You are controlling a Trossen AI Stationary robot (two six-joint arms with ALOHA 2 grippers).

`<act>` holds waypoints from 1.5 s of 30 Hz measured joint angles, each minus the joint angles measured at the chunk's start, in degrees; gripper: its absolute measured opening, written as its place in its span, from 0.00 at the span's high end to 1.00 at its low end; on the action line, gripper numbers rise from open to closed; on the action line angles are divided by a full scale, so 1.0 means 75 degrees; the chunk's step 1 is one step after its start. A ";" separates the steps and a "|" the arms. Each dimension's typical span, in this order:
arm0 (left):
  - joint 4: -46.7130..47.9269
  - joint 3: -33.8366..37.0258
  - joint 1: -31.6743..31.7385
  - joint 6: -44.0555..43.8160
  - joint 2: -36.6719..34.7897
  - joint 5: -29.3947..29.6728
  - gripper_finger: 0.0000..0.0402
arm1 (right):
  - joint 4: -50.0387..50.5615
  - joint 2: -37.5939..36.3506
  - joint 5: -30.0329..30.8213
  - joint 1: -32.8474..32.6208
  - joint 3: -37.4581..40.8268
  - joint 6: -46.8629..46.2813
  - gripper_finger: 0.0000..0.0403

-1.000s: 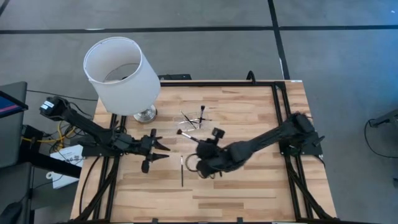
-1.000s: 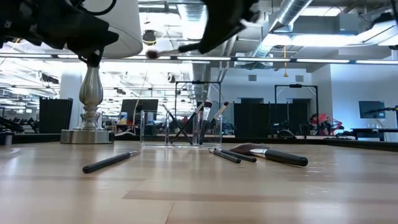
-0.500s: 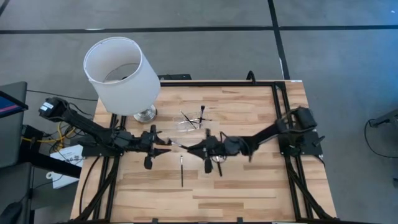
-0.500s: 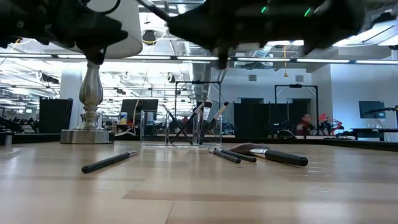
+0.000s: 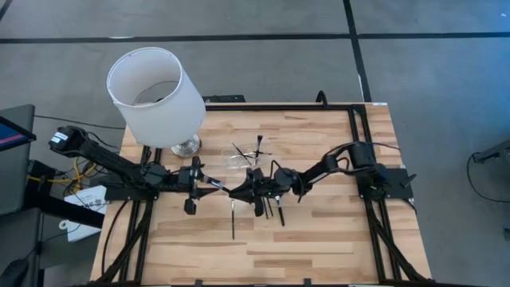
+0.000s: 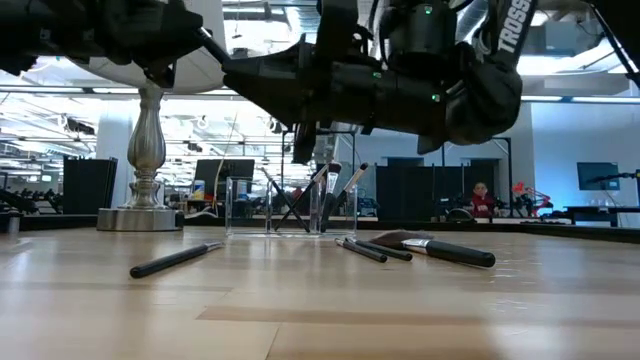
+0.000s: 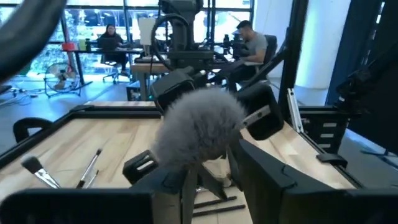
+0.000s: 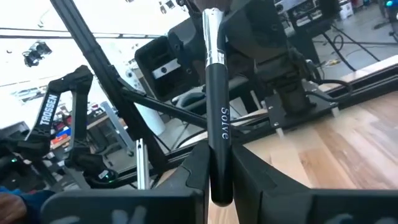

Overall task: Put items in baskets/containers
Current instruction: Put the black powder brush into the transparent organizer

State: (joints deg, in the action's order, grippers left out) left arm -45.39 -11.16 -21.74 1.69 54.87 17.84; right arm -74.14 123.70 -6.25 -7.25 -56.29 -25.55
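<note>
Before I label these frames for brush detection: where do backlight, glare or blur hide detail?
Low view: bright ceiling lights leave both arms dark silhouettes; the clear holder nearly vanishes. Left wrist view: the brush's bristles fill the near field, soft-edged. Right wrist view: pale glare behind the brush handle.

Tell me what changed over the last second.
The right gripper, jaws shut on a makeup brush, swung from the table's middle toward the left gripper, bringing the bristles between its jaws. Unchanged: the clear holder, the loose brushes and the lamp.
</note>
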 joint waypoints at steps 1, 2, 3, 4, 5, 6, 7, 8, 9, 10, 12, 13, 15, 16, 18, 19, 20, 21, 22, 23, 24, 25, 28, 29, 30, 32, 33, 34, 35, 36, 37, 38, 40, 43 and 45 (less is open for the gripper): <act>0.0017 0.0000 0.0003 -0.0002 0.0003 -0.0102 0.73 | -0.0009 0.0006 -0.0001 -0.0002 -0.0015 -0.0001 0.92; 0.0019 0.0000 0.0002 -0.0012 0.0003 -0.0217 0.73 | -0.0035 0.0001 -0.0023 -0.0004 -0.0015 0.0000 0.92; 0.0005 0.0000 0.0000 -0.0020 0.0003 -0.0322 0.73 | -0.0054 -0.0008 -0.0038 -0.0006 -0.0015 0.0002 0.91; 0.0004 0.0000 0.0000 -0.0023 0.0003 -0.0377 0.73 | -0.0065 -0.0009 -0.0033 -0.0011 -0.0015 0.0001 0.91; 0.0007 0.0000 0.0000 -0.0023 0.0003 -0.0387 0.73 | -0.0085 -0.0011 -0.0031 -0.0014 -0.0015 -0.0001 0.92; -0.0005 0.0000 0.0001 -0.0022 0.0003 -0.0386 0.73 | -0.0114 -0.0010 -0.0031 -0.0014 -0.0015 0.0002 0.92; -0.0048 0.0000 0.0004 0.0006 0.0003 -0.0383 0.73 | -0.0126 -0.0012 -0.0031 -0.0014 -0.0015 0.0002 0.93; -0.0084 0.0000 0.0009 0.0077 0.0003 -0.0378 0.73 | -0.0125 -0.0012 -0.0028 -0.0014 -0.0018 0.0002 0.93; -0.0130 0.0000 0.0004 0.0161 0.0003 -0.0375 0.73 | -0.0123 -0.0012 -0.0031 -0.0014 -0.0021 0.0005 0.93; -0.0181 0.0000 0.0000 0.0258 0.0006 -0.0378 0.73 | -0.0123 -0.0009 -0.0031 -0.0014 -0.0021 0.0005 0.93; -0.0294 0.0000 0.0000 0.0318 0.0006 -0.0384 0.73 | -0.0121 -0.0009 -0.0019 -0.0016 -0.0021 0.0004 0.92; -0.0324 0.0000 0.0000 0.0318 0.0006 -0.0379 0.74 | -0.0118 -0.0009 -0.0016 -0.0014 -0.0021 0.0005 0.92; -0.0343 0.0000 0.0000 0.0320 0.0006 -0.0375 0.75 | -0.0115 -0.0006 -0.0019 -0.0014 -0.0021 0.0005 0.91; -0.0355 0.0000 0.0000 0.0318 0.0006 -0.0375 0.77 | -0.0108 -0.0006 -0.0019 -0.0014 -0.0021 0.0005 0.91; -0.0368 0.0000 0.0000 0.0318 0.0006 -0.0375 0.81 | -0.0001 -0.0006 -0.0019 -0.0015 -0.0024 0.0009 0.91; -0.0366 0.0002 0.0000 0.0305 0.0006 -0.0395 0.83 | 0.0048 -0.0006 -0.0022 -0.0012 -0.0024 0.0022 0.92; -0.0366 0.0003 -0.0004 0.0285 0.0006 -0.0438 0.86 | 0.0087 -0.0006 -0.0053 0.0002 -0.0024 0.0046 0.92; -0.0368 0.0003 -0.0009 0.0278 0.0006 -0.0461 0.88 | 0.0134 -0.0007 -0.0069 0.0013 -0.0027 0.0042 0.92; -0.0366 0.0003 -0.0009 0.0262 0.0008 -0.0488 0.89 | 0.0172 -0.0009 -0.0069 0.0024 -0.0030 -0.0019 0.92; -0.0361 0.0005 -0.0007 0.0256 0.0009 -0.0487 0.89 | 0.0181 -0.0009 -0.0069 0.0045 -0.0030 -0.0134 0.91; -0.0362 0.0006 -0.0006 0.0259 0.0009 -0.0451 0.89 | 0.0181 -0.0009 -0.0070 0.0067 -0.0030 -0.0256 0.90; -0.0376 0.0006 -0.0003 0.0270 0.0009 -0.0415 0.89 | 0.0181 -0.0009 -0.0063 0.0081 -0.0030 -0.0349 0.88; -0.0398 0.0006 0.0000 0.0347 0.0009 -0.0342 0.89 | 0.0310 -0.0070 -0.0047 0.0101 -0.0027 -0.0421 0.83; -0.0436 0.0006 0.0000 0.0347 0.0006 -0.0349 0.89 | 0.0340 -0.0112 -0.0126 0.0107 -0.0027 -0.0423 0.81; -0.0474 0.0003 0.0000 0.0344 0.0006 -0.0363 0.89 | 0.0396 -0.0181 -0.0234 0.0123 -0.0021 -0.0423 0.80; -0.0473 0.0000 -0.0002 0.0338 0.0003 -0.0388 0.89 | 0.0752 -0.0452 -0.0595 0.0170 -0.0015 -0.0377 0.77; -0.0492 -0.0005 -0.0006 0.0338 0.0002 -0.0394 0.89 | 0.1086 -0.0642 -0.0741 0.0199 -0.0015 -0.0288 0.76; -0.0493 -0.0006 -0.0005 0.0335 0.0000 -0.0390 0.89 | 0.1601 -0.0896 -0.0835 0.0234 -0.0015 -0.0173 0.74; -0.0471 -0.0006 -0.0003 0.0335 0.0003 -0.0385 0.89 | 0.2301 -0.1180 -0.0885 0.0263 -0.0015 0.0019 0.73; -0.0451 -0.0006 -0.0003 0.0335 0.0003 -0.0371 0.89 | 0.3084 -0.1506 -0.0860 0.0289 -0.0015 0.0295 0.72; -0.0448 -0.0006 -0.0003 0.0335 0.0003 -0.0304 0.89 | 0.4032 -0.1883 -0.0681 0.0321 -0.0015 0.0640 0.72; -0.0442 -0.0006 -0.0006 0.0333 -0.0002 -0.0179 0.89 | 0.5072 -0.2300 -0.0344 0.0336 -0.0015 0.0958 0.71; -0.0434 -0.0006 -0.0004 0.0334 -0.0011 0.0163 0.89 | 0.6997 -0.3066 0.0674 0.0313 -0.0015 0.1418 0.70; -0.0397 -0.0006 0.0000 0.0597 -0.0011 0.1006 0.89 | 0.9218 -0.4127 0.2385 0.0129 -0.0015 0.1586 0.69; -0.0274 -0.0006 0.0102 0.0792 -0.0008 0.1595 0.89 | 1.0143 -0.4694 0.3297 -0.0034 -0.0015 0.1587 0.68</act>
State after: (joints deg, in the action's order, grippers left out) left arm -47.45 -11.20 -20.97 7.63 54.81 29.80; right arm 1.93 88.50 18.48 -7.51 -56.40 -13.65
